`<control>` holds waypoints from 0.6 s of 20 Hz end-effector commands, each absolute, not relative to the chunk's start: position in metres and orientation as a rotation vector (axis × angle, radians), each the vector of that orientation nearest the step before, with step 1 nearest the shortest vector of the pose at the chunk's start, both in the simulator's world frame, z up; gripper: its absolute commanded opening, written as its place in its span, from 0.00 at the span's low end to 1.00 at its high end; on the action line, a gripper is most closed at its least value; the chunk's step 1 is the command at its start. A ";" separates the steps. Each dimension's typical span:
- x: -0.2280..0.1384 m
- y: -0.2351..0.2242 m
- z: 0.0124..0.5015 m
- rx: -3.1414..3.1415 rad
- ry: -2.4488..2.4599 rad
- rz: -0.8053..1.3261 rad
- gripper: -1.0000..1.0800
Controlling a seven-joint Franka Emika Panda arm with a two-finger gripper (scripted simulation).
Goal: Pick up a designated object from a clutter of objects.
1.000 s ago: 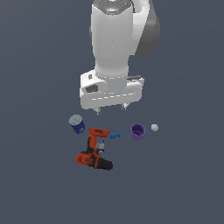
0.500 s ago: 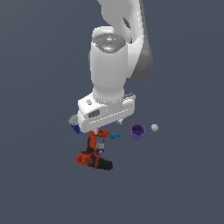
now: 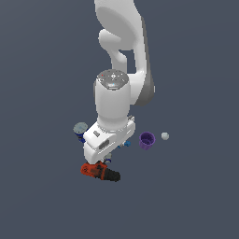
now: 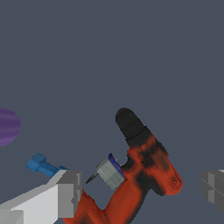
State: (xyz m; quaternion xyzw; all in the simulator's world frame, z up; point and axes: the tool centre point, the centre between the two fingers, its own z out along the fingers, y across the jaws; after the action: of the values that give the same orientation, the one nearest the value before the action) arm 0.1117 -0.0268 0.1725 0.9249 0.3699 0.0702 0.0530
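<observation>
On a plain dark grey-blue surface (image 3: 42, 196) with no walls or room features visible, the clutter lies close together. The purple cup (image 3: 147, 140) sits near a small white ball (image 3: 165, 136); what it holds cannot be told. The blue can (image 3: 80, 130), grey-lidded, lies just beside the arm. The orange-red and black drill (image 4: 142, 164) lies on its side beneath the tool (image 4: 142, 190), whose fingers (image 4: 69, 192) stand spread on either side of it, apart from it. A tiny blue piece (image 4: 40, 164) lies nearby.
</observation>
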 end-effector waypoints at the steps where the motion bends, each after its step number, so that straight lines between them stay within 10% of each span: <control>1: 0.119 -0.029 0.157 2.757 1.219 0.231 1.00; 12: 0.144 -0.037 0.092 2.505 1.578 0.301 1.00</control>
State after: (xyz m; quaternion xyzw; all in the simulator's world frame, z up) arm 0.1411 -0.0362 0.1001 0.8492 0.5130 0.0971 0.0792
